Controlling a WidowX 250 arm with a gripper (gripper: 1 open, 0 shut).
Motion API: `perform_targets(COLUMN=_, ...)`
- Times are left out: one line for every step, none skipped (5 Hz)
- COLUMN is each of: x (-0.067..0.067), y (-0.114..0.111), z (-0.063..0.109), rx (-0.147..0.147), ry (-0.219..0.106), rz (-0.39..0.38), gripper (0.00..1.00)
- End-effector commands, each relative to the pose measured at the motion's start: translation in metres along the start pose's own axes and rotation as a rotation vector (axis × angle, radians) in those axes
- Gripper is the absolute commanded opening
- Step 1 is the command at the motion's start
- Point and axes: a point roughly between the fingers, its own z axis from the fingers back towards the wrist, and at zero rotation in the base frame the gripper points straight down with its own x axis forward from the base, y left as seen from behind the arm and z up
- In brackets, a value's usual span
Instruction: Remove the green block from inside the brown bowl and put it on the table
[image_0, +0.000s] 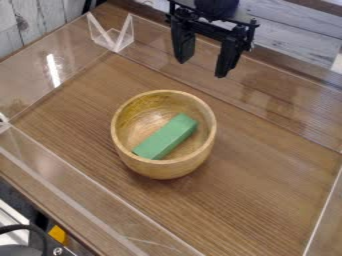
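Observation:
A round light-brown wooden bowl (163, 133) sits near the middle of the dark wood-grain table (267, 170). Inside it lies the flat bright green block (167, 137), slanted from lower left to upper right against the bowl's paler inside. My black gripper (203, 54) hangs above the table's far side, well behind and a little right of the bowl. Its two fingers point down and stand wide apart with nothing between them.
Clear acrylic walls (54, 60) edge the table on the left, back and front. A small clear bracket (110, 32) stands at the back left corner. Bare tabletop lies on the right of the bowl and in front of it.

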Motion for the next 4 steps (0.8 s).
perform_targets(x=-0.004, y=0.002, z=-0.007, rx=-0.003, ry=0.017, rz=-0.001, gripper=1.00)
perform_targets(x=-0.018, y=0.010, z=-0.019, rx=-0.007, ry=0.034, rz=0.001, gripper=1.00)
perform_targets(x=-0.027, y=0.021, z=-0.025, rx=-0.012, ry=0.018, rz=-0.003, gripper=1.00)
perform_targets(x=-0.033, y=0.029, z=-0.033, rx=-0.014, ry=0.007, rz=-0.004, gripper=1.00)
